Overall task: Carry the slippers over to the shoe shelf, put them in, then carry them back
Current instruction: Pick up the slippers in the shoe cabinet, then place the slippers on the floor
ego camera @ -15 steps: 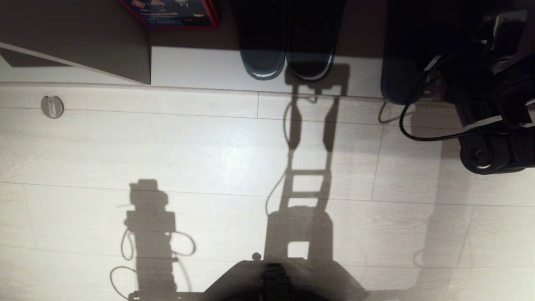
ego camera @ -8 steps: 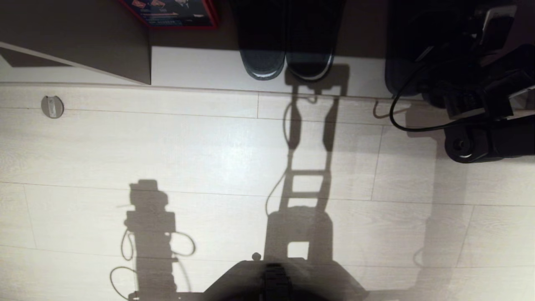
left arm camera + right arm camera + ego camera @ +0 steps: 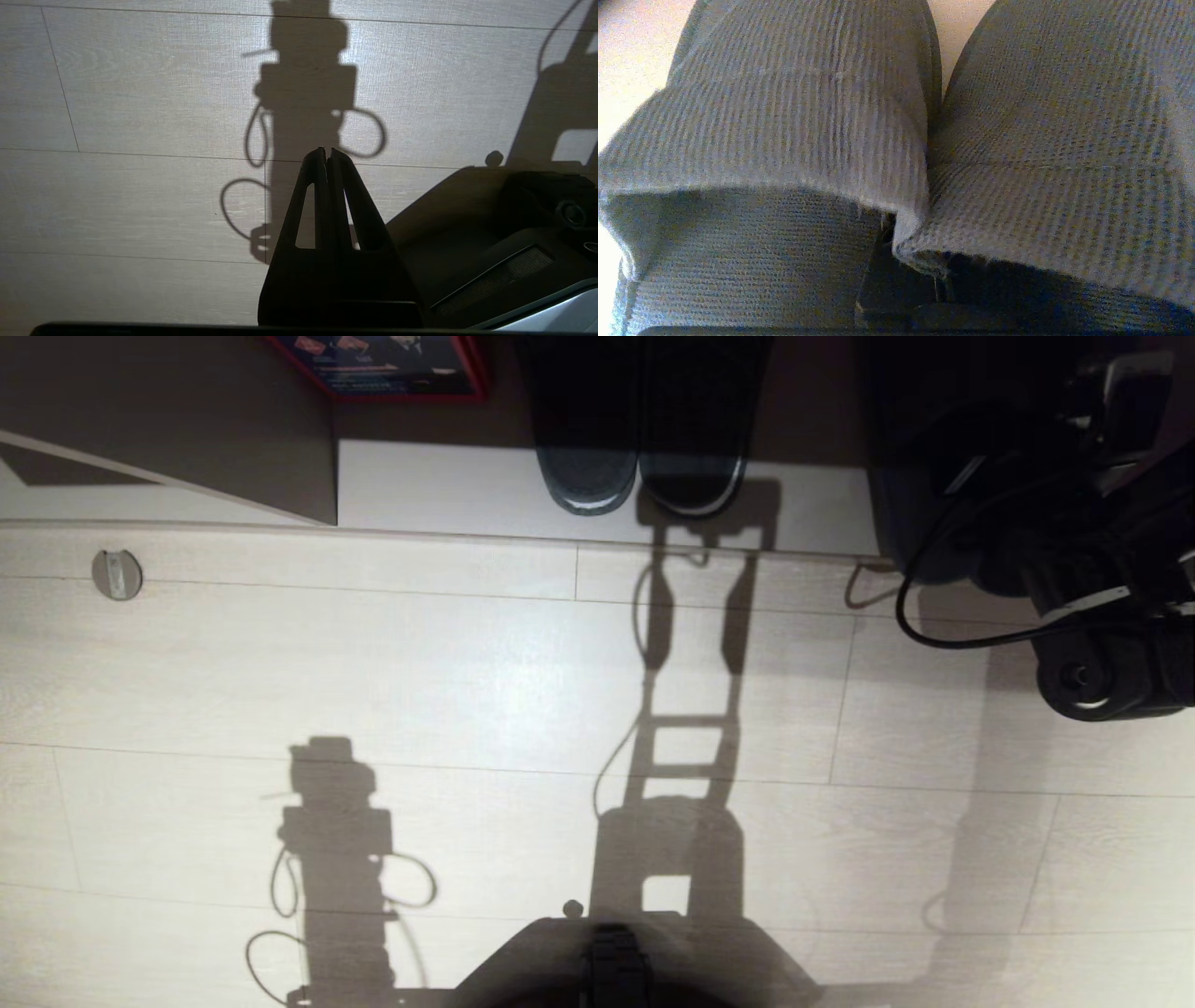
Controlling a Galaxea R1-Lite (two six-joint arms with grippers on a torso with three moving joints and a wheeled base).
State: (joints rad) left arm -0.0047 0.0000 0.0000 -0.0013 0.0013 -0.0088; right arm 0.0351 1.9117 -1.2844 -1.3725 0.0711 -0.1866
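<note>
My right gripper (image 3: pixel 896 261) is clenched on the inner strap edges of the slippers (image 3: pixel 924 140), which sit side by side at the front of the shoe shelf (image 3: pixel 467 485). My left gripper (image 3: pixel 327 154) hangs closed and empty over the floor (image 3: pixel 373 663).

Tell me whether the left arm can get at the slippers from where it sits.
Probably not as it stands. The left gripper hangs shut over bare floor beside the robot's base, while the slippers sit at the right gripper, whose fingers are hidden between the two straps. Nothing blocks it; it is just parked far off.
</note>
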